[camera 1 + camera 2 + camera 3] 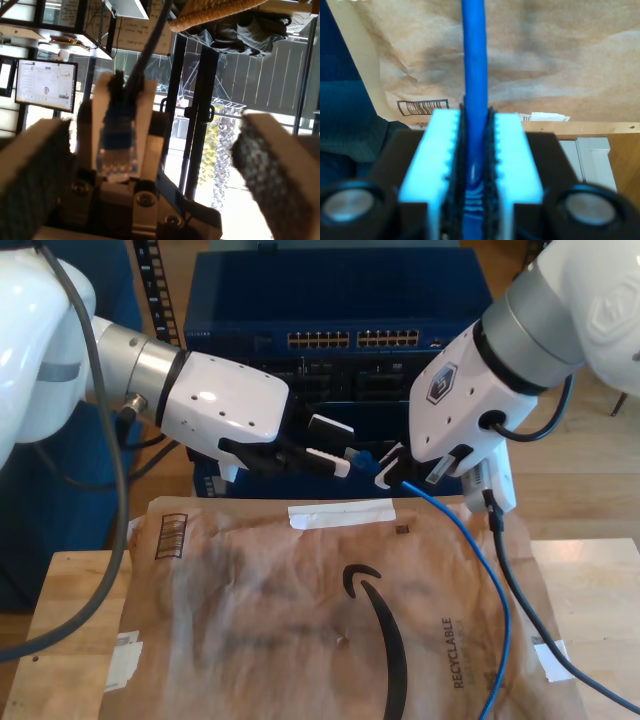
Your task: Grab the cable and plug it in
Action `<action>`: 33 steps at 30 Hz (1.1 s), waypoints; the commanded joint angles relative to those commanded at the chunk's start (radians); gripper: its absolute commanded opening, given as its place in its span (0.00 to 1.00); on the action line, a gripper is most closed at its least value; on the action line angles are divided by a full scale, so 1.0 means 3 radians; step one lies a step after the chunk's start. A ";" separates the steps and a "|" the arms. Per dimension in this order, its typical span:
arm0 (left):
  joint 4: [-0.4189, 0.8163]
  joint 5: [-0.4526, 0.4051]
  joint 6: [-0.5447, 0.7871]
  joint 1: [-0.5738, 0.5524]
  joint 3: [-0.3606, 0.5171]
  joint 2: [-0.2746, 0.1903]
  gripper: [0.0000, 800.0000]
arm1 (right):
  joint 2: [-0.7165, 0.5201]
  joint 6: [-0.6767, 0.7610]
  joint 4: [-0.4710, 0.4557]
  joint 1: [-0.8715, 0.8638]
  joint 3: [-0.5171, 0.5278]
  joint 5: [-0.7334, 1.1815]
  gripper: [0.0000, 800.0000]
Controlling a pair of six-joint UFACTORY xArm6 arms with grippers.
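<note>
A thin bright-blue ethernet cable [478, 550] trails across a crumpled brown paper mailer [250, 610] that covers the pale wooden surface [75, 640], toward the exterior view's right. Above the mailer's far edge, my second gripper [388, 472] has its jaws clamped on the cable just behind the small translucent blue plug [358, 454]. The plug's tip points at my first gripper [335, 445], whose jaws stand wide apart, holding nothing. Beyond both stands a dark blue network switch [340, 300] with rows of ports.
</note>
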 joint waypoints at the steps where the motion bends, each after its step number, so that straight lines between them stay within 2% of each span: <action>1: -0.0005 0.0000 0.0005 0.0000 0.0000 0.0000 0.54 | 0.0005 0.0000 0.0000 0.0000 0.0000 0.0000 0.01; 8: 0.0005 0.0015 0.0041 0.0005 0.0020 -0.0010 0.50 | 0.0051 0.0000 0.0000 0.0005 -0.0036 0.0000 0.01; 15: 0.0005 0.0015 0.0072 0.0005 0.0020 -0.0031 0.42 | 0.0097 0.0000 0.0000 0.0010 -0.0082 0.0000 0.01; 16: 0.0005 0.0015 0.0072 0.0005 0.0015 -0.0031 0.36 | 0.0102 0.0000 0.0000 0.0010 -0.0082 0.0000 0.01; 33: 0.0005 0.0015 0.0077 0.0005 0.0046 -0.0041 0.19 | 0.0164 0.0005 0.0000 0.0031 -0.0133 0.0000 0.01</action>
